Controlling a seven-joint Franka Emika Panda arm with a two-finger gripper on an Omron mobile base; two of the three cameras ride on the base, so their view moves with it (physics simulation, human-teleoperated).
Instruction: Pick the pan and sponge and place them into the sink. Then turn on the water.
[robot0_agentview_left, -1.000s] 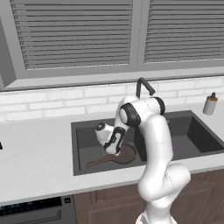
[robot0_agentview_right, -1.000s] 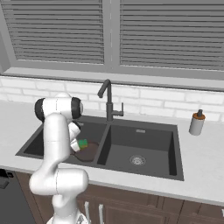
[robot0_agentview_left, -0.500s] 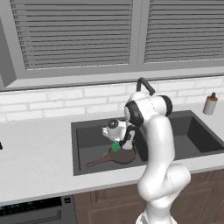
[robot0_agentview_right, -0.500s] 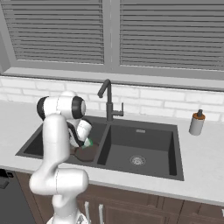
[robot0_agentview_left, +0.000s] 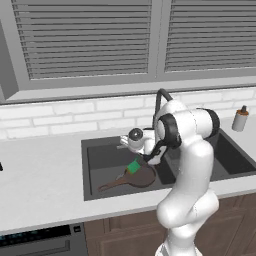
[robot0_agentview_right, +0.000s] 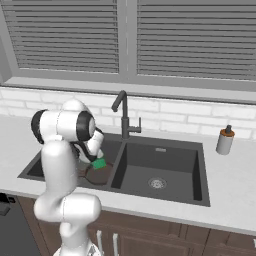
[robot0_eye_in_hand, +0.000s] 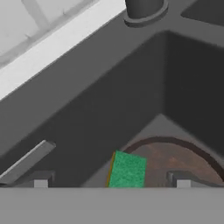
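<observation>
**Sponge and pan in the left basin, faucet next**

Sponge (robot0_eye_in_hand: 127, 170) sits just ahead of your gripper (robot0_eye_in_hand: 111, 181), between the two spread fingertips (robot0_eye_in_hand: 40, 180) and apart from both, so the jaws stand wide open and hold nothing. It rests tilted on the far rim of the pan (robot0_eye_in_hand: 183, 159), which lies on the floor of the left basin of the sink (robot0_eye_in_hand: 109, 96).

Going left to right from the gripper: the pan's handle runs out to the left along the basin floor in the left base view, its long axis roughly across the basin; the sponge (robot0_agentview_left: 133, 166) sits directly below the gripper (robot0_agentview_left: 131, 148); the round pan body (robot0_agentview_left: 141, 176) lies under it; the faucet (robot0_agentview_right: 123, 114) rises beyond and to the right, on the divider behind the two basins.

By my reading, both items are placed and only the water remains, so your coming move runs up and back toward the faucet base.

The hand view shows the clear gap between fingertips and sponge, plus the faucet's foot (robot0_eye_in_hand: 142, 11) at its top edge. The right base view gives you the faucet's full gooseneck; I can make out its lever there too.
</observation>
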